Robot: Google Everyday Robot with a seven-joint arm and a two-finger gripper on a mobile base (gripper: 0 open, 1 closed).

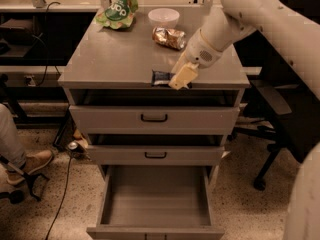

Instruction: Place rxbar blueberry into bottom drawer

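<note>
The rxbar blueberry (160, 77), a dark navy wrapper, is at the front edge of the grey cabinet top (115, 59), right of centre. My gripper (179, 80), with pale tan fingers, reaches down from the upper right and is shut on the bar's right end, at or just above the top's front lip. The bottom drawer (155, 231) is pulled wide open below and its grey tray is empty. The two shallower drawers above it stand slightly out.
A green chip bag (118, 10), a white bowl (163, 17) and a gold can on its side sit at the back of the top. A black office chair (280, 119) stands to the right. A person's shoe (30, 161) and a floor cable are at left.
</note>
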